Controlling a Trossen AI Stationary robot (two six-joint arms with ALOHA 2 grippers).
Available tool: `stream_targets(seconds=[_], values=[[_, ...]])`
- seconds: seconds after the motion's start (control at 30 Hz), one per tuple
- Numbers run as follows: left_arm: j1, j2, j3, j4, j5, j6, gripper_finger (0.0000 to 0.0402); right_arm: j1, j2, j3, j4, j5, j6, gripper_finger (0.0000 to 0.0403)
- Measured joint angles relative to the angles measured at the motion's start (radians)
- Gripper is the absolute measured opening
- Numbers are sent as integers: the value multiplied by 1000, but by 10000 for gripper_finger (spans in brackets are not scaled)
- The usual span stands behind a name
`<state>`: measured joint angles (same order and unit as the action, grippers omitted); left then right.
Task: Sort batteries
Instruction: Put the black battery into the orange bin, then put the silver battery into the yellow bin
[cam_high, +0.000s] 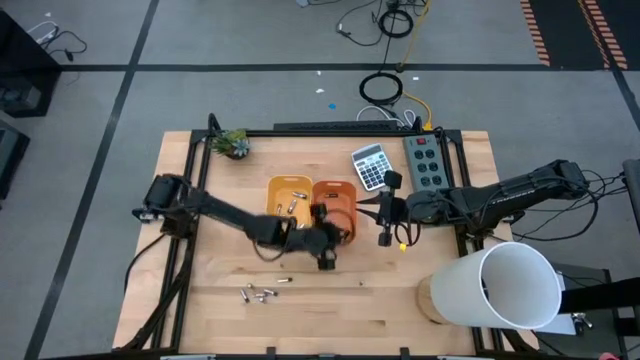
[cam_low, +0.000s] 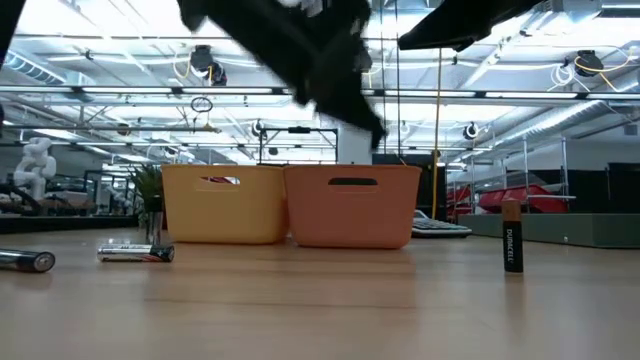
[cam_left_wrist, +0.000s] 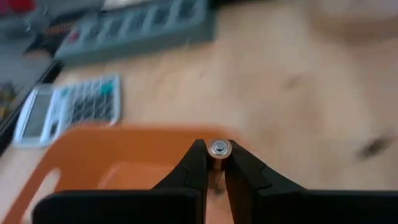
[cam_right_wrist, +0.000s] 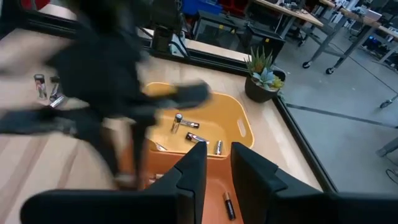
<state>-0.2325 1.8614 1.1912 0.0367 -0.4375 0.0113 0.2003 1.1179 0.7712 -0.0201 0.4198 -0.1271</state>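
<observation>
At the bottom of the high view, a few loose batteries (cam_high: 258, 294) lie on the wooden table (cam_high: 330, 310), left of the middle. A big white cup (cam_high: 510, 285) sits at the lower right.

A bit higher, in the middle of the frame, the left gripper (cam_high: 325, 240) hangs over the near edge of the orange tray (cam_high: 336, 197). In the left wrist view its two fingers are squeezed tight on one small battery (cam_left_wrist: 219, 149), held end-on above the tray.

The yellow tray (cam_high: 288, 193) stands touching the orange one on its left, and it has several batteries in it (cam_right_wrist: 186, 130). The right gripper (cam_high: 384, 215) waits just right of the orange tray, with its fingers only a little apart and nothing in them.

Farther up are a grey calculator (cam_high: 371, 165), a power strip (cam_high: 426, 160), and a little plant (cam_high: 235, 143) at the upper left corner.
</observation>
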Motion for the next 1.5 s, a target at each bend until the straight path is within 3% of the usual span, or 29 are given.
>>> stream_targets(seconds=[0.13,0.3,0.53,0.73,0.87,1.03,1.17,1.5], values=[[90,3,-51,13,89,3,35,6,0,0,-1,2,-5,64],[156,-11,-81,14,115,74,35,11,0,0,-13,43,-11,64],[304,-13,-119,25,319,78,38,11,0,0,-8,54,-26,64],[351,-30,-119,45,380,101,138,11,0,0,-16,55,-22,64],[346,-60,-115,40,381,150,172,11,0,0,-19,55,-22,64],[284,-138,-114,58,459,254,177,11,0,0,-23,56,-26,64],[211,-146,-114,52,497,233,178,11,0,1,-24,58,-31,64],[44,20,-114,292,607,123,179,11,0,1,17,78,-45,63]])
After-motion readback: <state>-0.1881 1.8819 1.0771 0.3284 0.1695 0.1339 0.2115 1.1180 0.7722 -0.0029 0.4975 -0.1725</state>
